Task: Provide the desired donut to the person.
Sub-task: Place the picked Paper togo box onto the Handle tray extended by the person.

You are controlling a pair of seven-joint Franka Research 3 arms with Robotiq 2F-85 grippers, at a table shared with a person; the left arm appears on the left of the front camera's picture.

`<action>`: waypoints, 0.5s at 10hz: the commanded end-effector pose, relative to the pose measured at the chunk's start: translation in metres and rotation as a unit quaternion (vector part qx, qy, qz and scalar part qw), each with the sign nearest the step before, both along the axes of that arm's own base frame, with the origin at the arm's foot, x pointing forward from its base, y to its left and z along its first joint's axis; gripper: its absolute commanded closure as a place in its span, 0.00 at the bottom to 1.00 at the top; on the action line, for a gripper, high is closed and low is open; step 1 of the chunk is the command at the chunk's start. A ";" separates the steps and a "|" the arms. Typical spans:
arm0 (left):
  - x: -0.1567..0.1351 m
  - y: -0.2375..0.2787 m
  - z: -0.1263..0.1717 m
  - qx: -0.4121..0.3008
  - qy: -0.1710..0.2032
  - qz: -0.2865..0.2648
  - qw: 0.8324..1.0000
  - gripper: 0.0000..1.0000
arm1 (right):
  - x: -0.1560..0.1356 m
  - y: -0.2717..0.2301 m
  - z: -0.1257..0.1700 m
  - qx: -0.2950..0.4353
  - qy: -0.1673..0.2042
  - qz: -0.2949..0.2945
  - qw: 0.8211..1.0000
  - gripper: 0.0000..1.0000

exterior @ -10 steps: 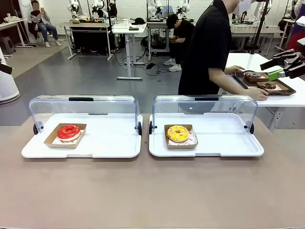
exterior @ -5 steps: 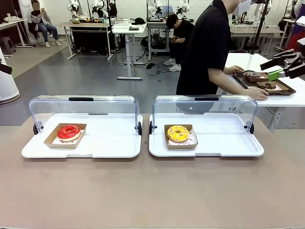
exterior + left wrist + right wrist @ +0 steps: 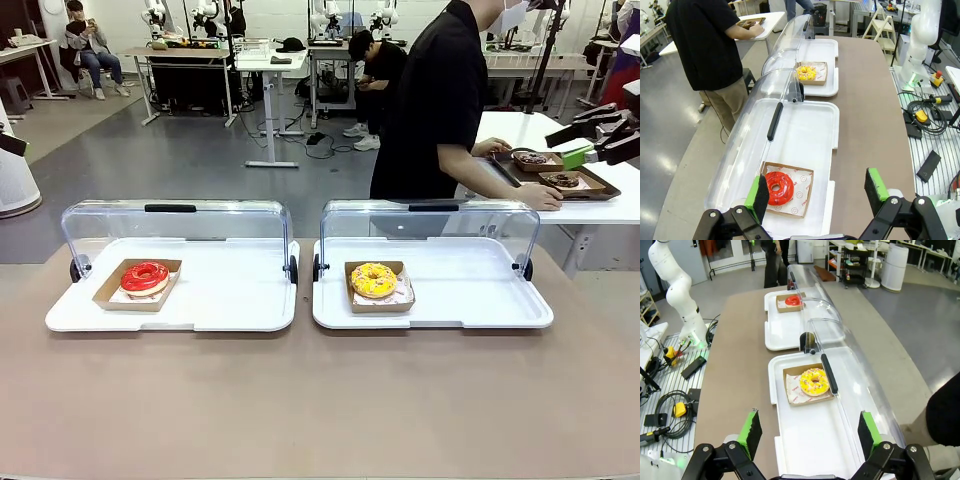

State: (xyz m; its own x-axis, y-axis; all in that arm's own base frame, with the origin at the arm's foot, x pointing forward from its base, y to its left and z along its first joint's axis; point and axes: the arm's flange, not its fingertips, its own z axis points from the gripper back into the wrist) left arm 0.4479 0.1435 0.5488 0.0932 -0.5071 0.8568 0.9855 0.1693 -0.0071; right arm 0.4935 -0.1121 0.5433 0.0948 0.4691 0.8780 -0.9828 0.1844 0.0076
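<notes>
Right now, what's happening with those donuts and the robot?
Nothing is being handled yet. A red donut sits in the left tray and a yellow donut in the right tray, both lids raised. The left claw and right claw hang open above the trays, holding nothing. The person in black is turned to a side table, hands at chocolate donuts there.

brown table point(image 3: 320, 410), seated person in grey point(image 3: 88, 50)
</notes>
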 end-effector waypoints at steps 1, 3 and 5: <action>-0.001 0.001 0.001 -0.003 -0.004 0.000 1.000 0.00 | 0.000 0.000 -0.001 -0.001 0.000 -0.002 1.000 0.00; -0.001 0.001 0.001 -0.003 -0.004 0.000 1.000 0.00 | 0.000 0.000 -0.001 -0.001 0.000 -0.002 1.000 0.00; -0.001 0.001 0.001 -0.003 -0.004 0.000 1.000 0.00 | 0.000 0.000 -0.001 -0.001 0.000 -0.002 1.000 0.00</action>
